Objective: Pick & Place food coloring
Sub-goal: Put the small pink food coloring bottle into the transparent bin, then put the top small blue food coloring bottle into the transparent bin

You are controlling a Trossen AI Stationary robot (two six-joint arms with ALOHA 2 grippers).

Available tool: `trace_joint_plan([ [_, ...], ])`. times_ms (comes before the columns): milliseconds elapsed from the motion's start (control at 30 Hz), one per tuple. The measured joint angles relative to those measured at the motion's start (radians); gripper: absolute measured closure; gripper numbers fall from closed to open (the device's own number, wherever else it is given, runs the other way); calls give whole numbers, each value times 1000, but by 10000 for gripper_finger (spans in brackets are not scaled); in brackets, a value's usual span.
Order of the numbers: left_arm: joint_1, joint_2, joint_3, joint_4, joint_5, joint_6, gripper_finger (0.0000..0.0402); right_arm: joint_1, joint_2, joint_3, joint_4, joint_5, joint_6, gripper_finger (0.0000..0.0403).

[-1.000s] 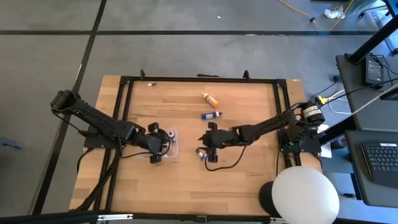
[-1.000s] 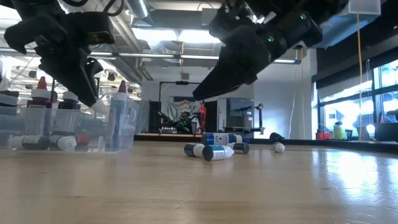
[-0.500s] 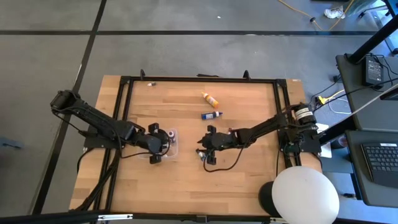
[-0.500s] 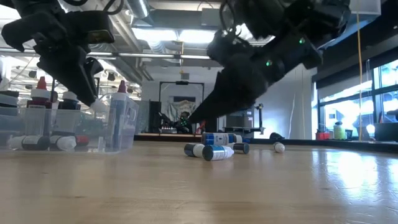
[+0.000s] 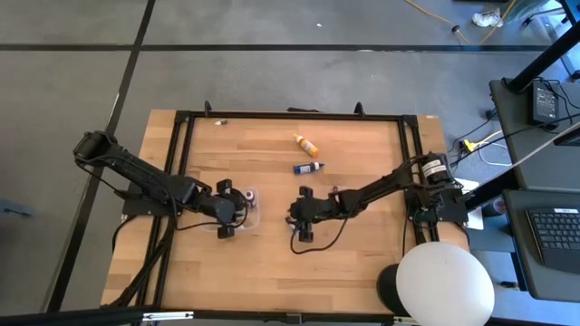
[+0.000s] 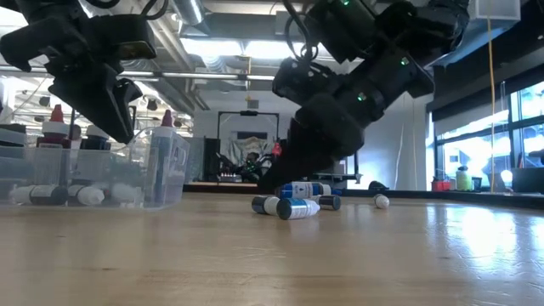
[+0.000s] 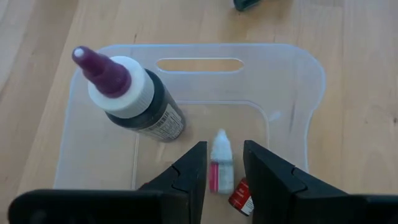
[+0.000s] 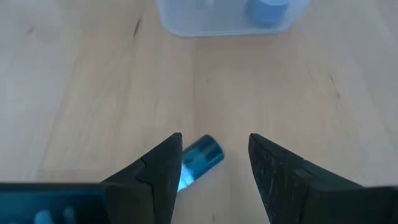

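Note:
The food coloring bottles are scattered. An orange-yellow bottle and a blue one lie toward the far edge. Small blue bottles lie on their sides at mid-table. My right gripper is open, low over them. One blue bottle lies on the wood close to one finger; I cannot tell if they touch. My left gripper is open above the clear tray. In the tray, a dark bottle with a purple tip stands and a tiny white-capped bottle lies.
The tray sits left of centre and holds several bottles, some upright, some lying. A small white thing lies farther right. A black frame borders the table. Bare wood shows toward the near edge.
My right gripper has moved down, closing in on the small blue bottles at mid-table. The bottles have stayed where they were.

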Motion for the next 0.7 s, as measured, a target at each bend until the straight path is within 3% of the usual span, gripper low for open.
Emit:
trace_joint_plan([
  [700,0,-67,-5,4,19,6,298,9,3,0,-62,1,56,215],
])
